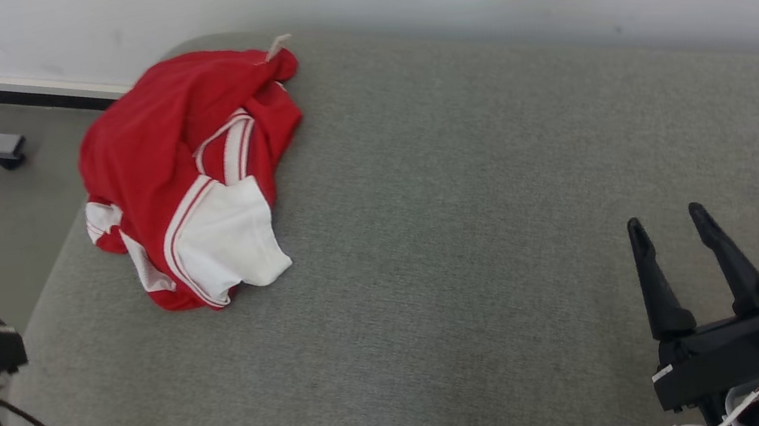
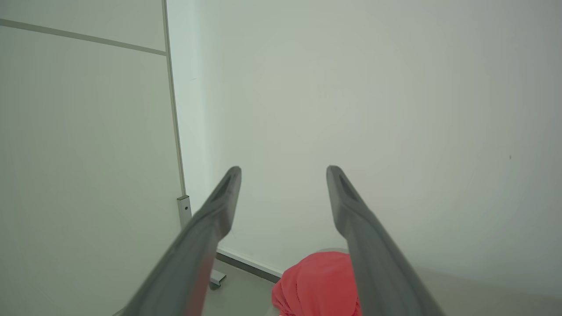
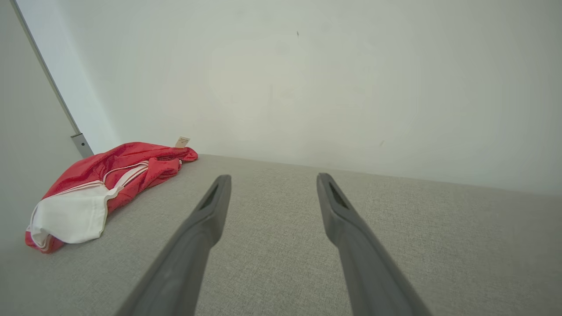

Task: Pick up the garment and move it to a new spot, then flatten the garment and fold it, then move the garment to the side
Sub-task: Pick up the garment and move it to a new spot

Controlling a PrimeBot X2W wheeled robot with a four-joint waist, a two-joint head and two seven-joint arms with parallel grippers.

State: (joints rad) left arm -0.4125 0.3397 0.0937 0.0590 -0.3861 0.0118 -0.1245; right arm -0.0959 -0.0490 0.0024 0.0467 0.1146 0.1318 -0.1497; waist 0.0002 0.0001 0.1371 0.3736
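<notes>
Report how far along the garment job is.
Done: nothing; the red and white garment lies crumpled at the far left corner of the grey surface. In hand: nothing; left gripper and right gripper are open, empty. Left: pick up, move, flatten, fold, set aside.

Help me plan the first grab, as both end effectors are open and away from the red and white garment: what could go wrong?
1. The red and white garment lies crumpled at the far left corner of the grey cushion; a nudge might push it over the edge.
2. Its layers are bunched, so the left end effector may pinch several at once, and it may not spread flat.
</notes>
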